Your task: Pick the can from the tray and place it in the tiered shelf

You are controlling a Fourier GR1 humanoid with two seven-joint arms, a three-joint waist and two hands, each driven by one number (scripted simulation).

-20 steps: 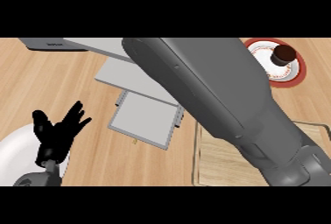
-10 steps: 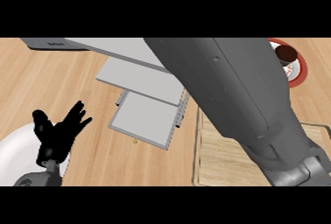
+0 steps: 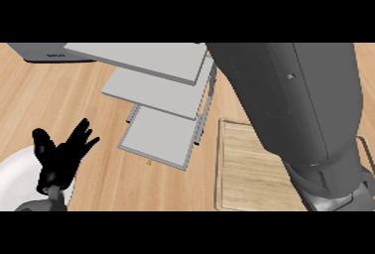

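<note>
Grey steps of the tiered shelf (image 3: pixel 157 87) run down the middle of the wooden counter (image 3: pixel 66 94). Right of it lies the wooden tray (image 3: pixel 245 168), largely covered by the right forearm (image 3: pixel 300 109); the can and the right hand are out of sight. Near left, the left hand (image 3: pixel 62 154) rests open, fingers up, beside a white plate (image 3: pixel 15 178).

The left hand (image 3: pixel 62 156) rests at the near left of the view, open, its black fingers spread and pointing far and slightly right. The right forearm (image 3: pixel 300 114) fills the right side, a broad grey limb running from the near right edge toward the far edge; its hand is out of view.
</note>
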